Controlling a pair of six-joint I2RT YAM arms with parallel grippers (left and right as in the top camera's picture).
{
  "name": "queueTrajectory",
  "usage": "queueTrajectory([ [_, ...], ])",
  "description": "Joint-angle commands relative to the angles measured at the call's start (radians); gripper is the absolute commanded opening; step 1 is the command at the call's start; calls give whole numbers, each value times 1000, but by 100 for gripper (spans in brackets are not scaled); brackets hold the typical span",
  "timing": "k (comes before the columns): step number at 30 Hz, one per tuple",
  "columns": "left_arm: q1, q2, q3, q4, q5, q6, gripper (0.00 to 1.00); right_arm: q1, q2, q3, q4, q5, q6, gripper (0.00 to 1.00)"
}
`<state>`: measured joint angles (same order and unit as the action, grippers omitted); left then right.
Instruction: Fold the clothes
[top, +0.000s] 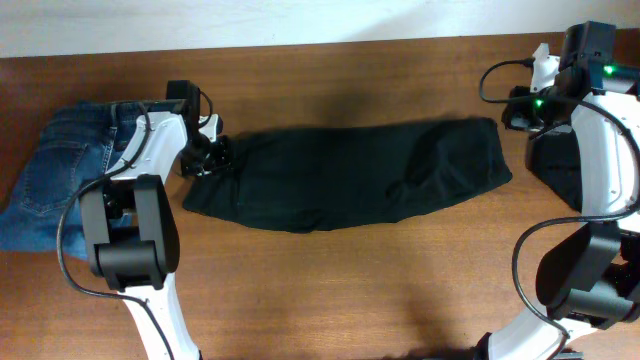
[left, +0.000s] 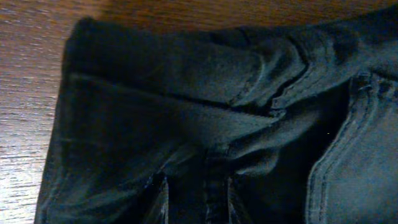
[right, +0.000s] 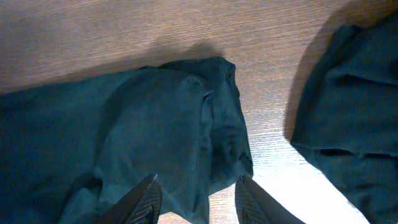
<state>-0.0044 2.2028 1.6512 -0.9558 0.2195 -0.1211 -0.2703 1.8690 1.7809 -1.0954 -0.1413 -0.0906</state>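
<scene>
Three garments lie on the wooden table: black trousers folded into a long band across the middle, blue jeans at the left edge, and another black piece on the right under the right arm. I can read no writing on any of them; close up, the trousers show only dark seams and a stitched pocket edge. The left gripper sits down on the trousers' left end, touching the cloth, with its jaws part shut. The right gripper hangs over the trousers' right end, its fingers spread apart with nothing between them.
</scene>
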Motion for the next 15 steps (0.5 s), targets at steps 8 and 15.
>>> queueTrajectory([
  [8, -11, 82, -45, -8, -119, 2, 31, 6, -3, -9, -16, 77, -37, 63],
  [15, -11, 82, -45, -7, -119, 2, 31, 3, 102, -18, -18, -83, -126, 76],
])
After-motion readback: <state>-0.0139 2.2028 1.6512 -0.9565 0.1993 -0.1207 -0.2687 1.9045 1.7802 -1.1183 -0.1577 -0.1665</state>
